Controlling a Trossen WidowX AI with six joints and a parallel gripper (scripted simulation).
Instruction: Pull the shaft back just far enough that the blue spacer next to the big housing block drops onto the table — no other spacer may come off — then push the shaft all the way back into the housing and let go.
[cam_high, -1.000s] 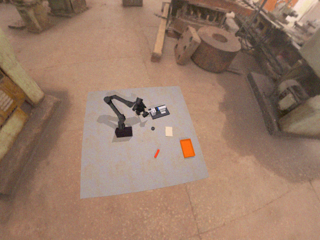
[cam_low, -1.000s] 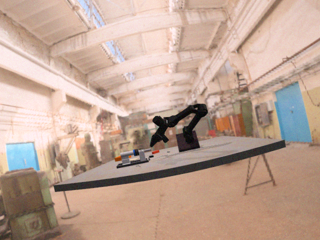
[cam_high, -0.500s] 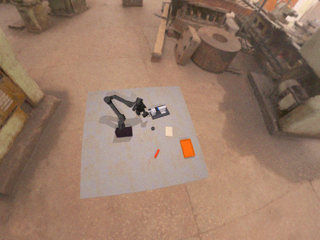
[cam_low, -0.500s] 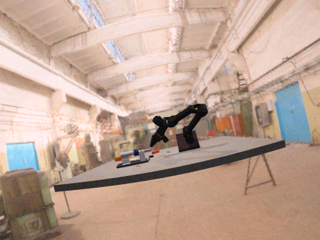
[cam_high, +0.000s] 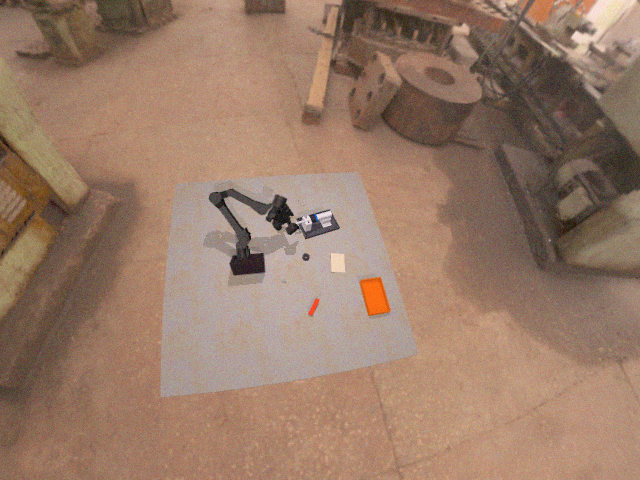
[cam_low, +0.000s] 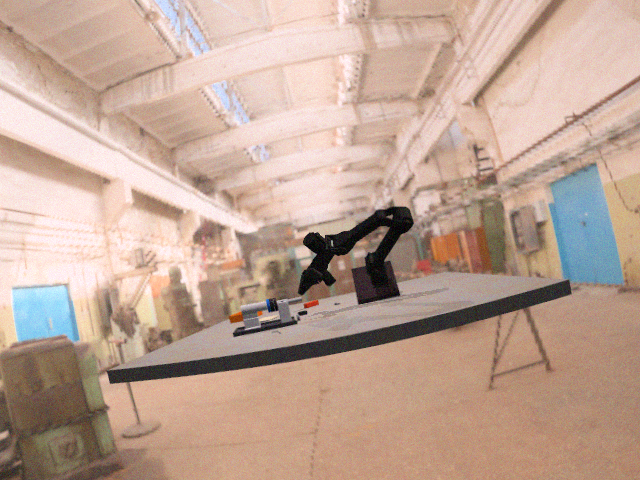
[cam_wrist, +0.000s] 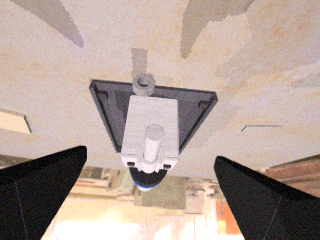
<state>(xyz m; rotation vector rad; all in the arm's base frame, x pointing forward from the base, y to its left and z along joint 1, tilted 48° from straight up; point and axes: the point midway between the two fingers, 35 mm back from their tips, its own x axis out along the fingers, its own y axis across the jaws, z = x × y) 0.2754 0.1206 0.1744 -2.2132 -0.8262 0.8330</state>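
The big pale housing block (cam_high: 326, 215) (cam_low: 251, 309) stands on a dark base plate (cam_high: 313, 235) (cam_low: 264, 327) (cam_wrist: 200, 101). The blue spacer (cam_high: 316, 217) (cam_low: 268, 304) is against it on the shaft line; only its rim shows in the wrist view. Black spacers (cam_low: 273, 303) (cam_wrist: 145, 177) sit between it and the pale support block (cam_high: 307, 224) (cam_low: 284, 311) (cam_wrist: 150, 111). The pale shaft end (cam_low: 295, 300) (cam_wrist: 154, 133) sticks out of the support block. My gripper (cam_low: 315, 288) (cam_wrist: 152, 157) is open and empty, above and short of the shaft end. Spacer details are too small to tell.
A grey ring (cam_wrist: 144, 84) is beside the support block. A dark ring (cam_high: 306, 256) (cam_low: 302, 312), a cream pad (cam_high: 337, 262) (cam_wrist: 13, 121), a red bar (cam_high: 313, 307) (cam_low: 311, 303) and an orange tray (cam_high: 370, 280) (cam_low: 236, 316) are on the table.
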